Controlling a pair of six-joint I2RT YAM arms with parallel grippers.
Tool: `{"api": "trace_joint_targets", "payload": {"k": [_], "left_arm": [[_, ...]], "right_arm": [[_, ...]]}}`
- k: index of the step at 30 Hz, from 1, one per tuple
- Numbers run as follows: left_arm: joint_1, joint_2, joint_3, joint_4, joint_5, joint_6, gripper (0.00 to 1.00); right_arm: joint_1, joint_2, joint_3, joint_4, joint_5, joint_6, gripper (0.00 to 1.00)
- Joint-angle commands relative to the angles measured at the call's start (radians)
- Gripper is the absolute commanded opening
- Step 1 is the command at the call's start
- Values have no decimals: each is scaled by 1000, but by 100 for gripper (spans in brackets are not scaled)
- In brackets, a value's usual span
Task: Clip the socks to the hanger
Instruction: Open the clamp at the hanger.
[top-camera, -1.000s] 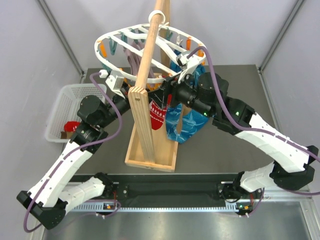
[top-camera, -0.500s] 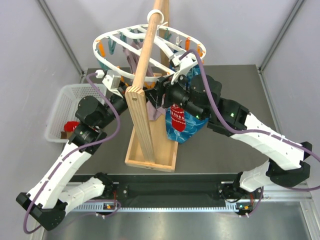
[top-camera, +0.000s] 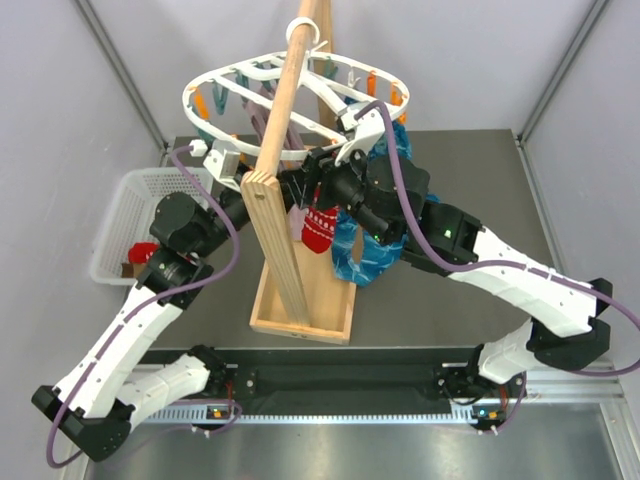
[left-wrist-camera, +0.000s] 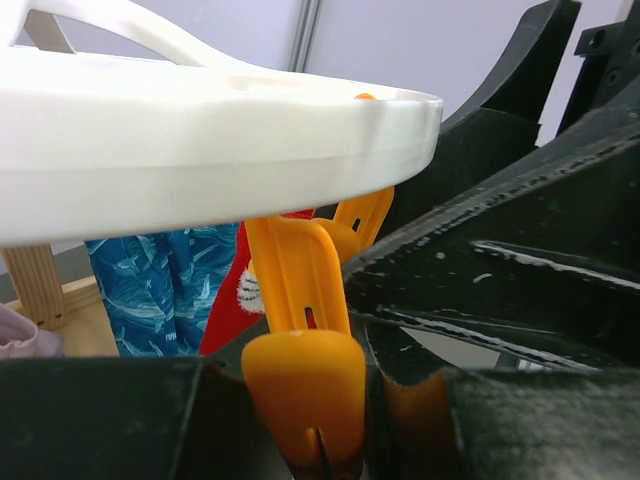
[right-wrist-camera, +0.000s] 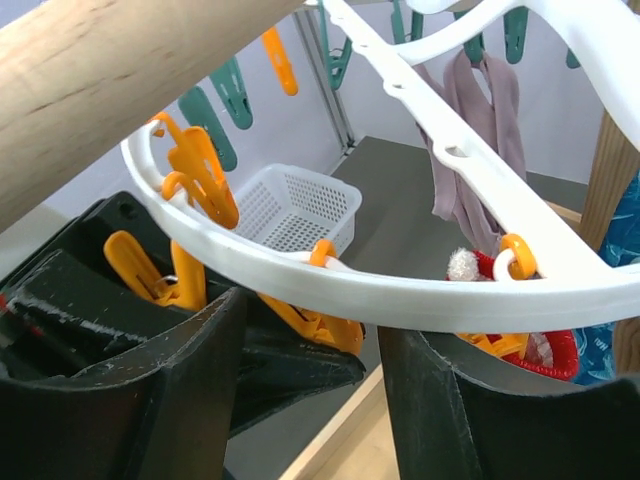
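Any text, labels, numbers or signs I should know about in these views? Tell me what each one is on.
None: no readable text in any view.
The white pattern on the red sock does not read as lettering.
The hanger and the orange peg show no marks.

The slanted wooden pole stand (top-camera: 282, 110) cuts through the white plastic oval hanger (right-wrist-camera: 400, 293); under its near rim dangling orange and teal clothes pegs (right-wrist-camera: 205, 175), a red sock (top-camera: 318, 230) and a blue patterned cloth (top-camera: 360, 265) crowd the gap. At right the dark tabletop (top-camera: 430, 312) lies open; a white mesh basket (top-camera: 120, 210) fills the left
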Motion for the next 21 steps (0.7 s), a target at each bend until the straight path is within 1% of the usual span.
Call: {"api": "trace_joint_targets", "payload": {"k": [1,5,8,13,14,15,17,18,20,21], "left_arm": [[-7,-1,5,-60,25,16,0],[-7,-4,5,-62,28,11,0],[-7,-4,-1,-62,27,13,0],[-7,-9,-1,-65,28,16,0],[-7,-9,-1,-67,22,19,0],[-7,-10,-1,-71,21,22,0],[-7,-9,1,-71,16,26,0],[-7,-10,2,-71,13,29,0],[-7,-15,2,-105,5,32,0],[-7,-16,2,-106,-5,31,1]], "right_arm": [[1,29,46,134,36,-21,54],[4,44,51,153,63,-29,54],[7,52,56,159,82,-35,51],[7,50,47,165,88,-37,35],[7,49,45,171,86,-37,33],[5,46,31,177,88,-37,28],[8,37,14,195,88,-41,22],[8,35,5,199,91,-41,15],[7,35,4,197,94,-47,8],[8,37,7,194,93,-46,1]]}}
